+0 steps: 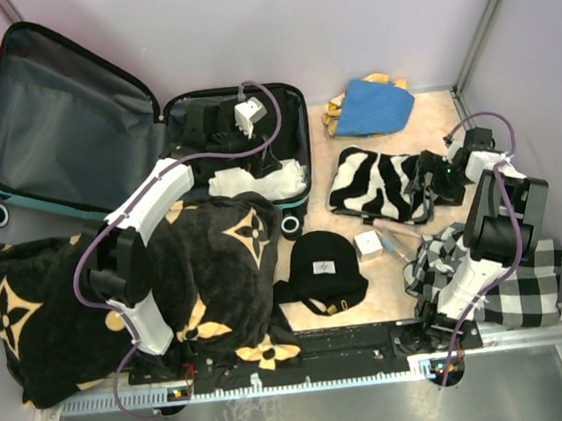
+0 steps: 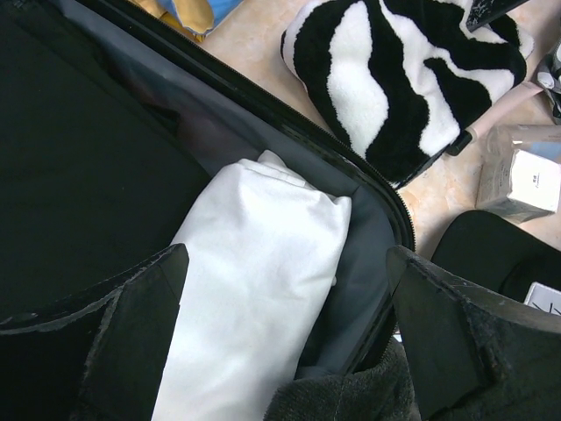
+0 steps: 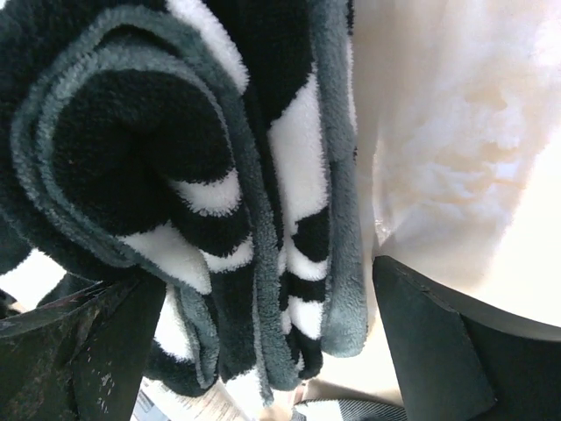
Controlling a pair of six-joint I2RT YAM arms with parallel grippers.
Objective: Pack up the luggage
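Note:
The luggage lies open at the back left, its dark lid tipped up against the wall and its base flat on the table. A white folded cloth lies in the base along the near rim. My left gripper hovers over that base, open, and the white cloth shows below between its fingers. A zebra-striped fleece blanket lies right of the luggage. My right gripper is at its right end, open, with the folded fleece edge between its fingers, not clamped.
A big black blanket with tan flowers covers the front left and overlaps the luggage's near rim. A black beanie, a small clear box, a blue cloth at the back and a black-and-white checked cloth lie around.

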